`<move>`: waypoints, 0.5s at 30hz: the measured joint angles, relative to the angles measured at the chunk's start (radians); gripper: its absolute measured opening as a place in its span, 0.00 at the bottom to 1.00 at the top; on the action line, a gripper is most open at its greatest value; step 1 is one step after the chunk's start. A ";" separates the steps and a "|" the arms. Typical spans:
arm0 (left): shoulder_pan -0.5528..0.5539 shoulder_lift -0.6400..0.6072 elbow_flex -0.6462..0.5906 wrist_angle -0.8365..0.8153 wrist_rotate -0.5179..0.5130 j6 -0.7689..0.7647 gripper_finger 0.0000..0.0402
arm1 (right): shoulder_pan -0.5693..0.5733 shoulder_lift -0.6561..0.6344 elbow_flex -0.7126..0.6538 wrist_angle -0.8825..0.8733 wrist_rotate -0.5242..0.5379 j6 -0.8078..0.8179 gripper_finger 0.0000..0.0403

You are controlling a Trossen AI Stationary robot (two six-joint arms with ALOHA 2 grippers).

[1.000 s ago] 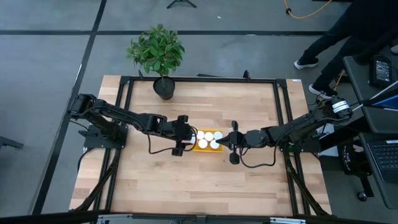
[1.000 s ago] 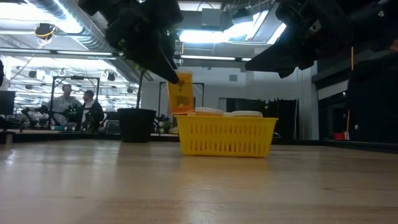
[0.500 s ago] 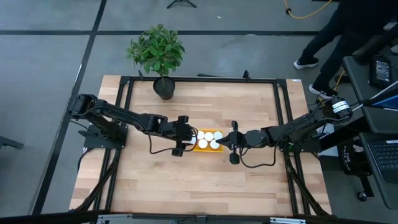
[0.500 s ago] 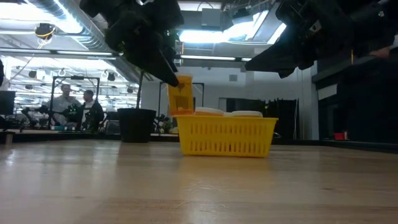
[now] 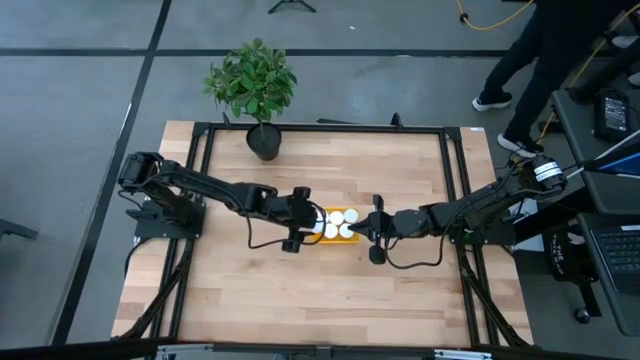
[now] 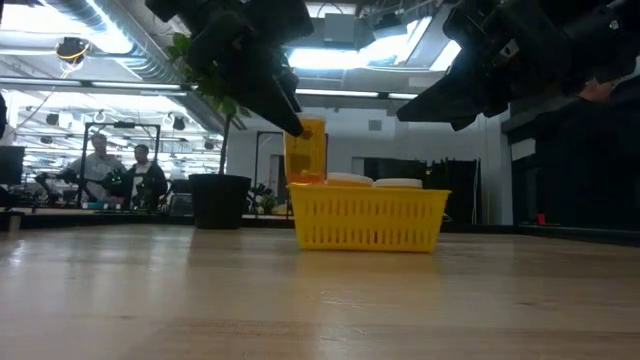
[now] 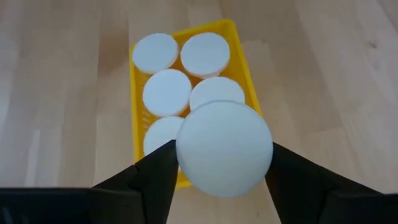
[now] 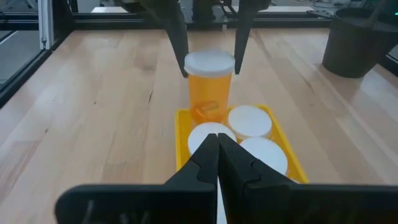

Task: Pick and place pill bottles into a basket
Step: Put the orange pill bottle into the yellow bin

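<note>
Bottle (image 8: pixel 209 84) in left gripper (image 8: pixel 210 57), above basket (image 6: pixel 368 219)

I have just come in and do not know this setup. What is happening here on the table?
The left claw holds a pill bottle upright over the near end of the yellow basket, ready to lower it. Five white-capped bottles already stand inside. The right claw, shut and empty, waits at the basket's other side. A potted plant stands at the table's far edge.
</note>
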 joint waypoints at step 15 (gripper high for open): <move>0.008 0.026 0.000 0.043 0.003 0.034 0.54 | 0.000 0.000 0.000 -0.003 0.000 0.000 0.01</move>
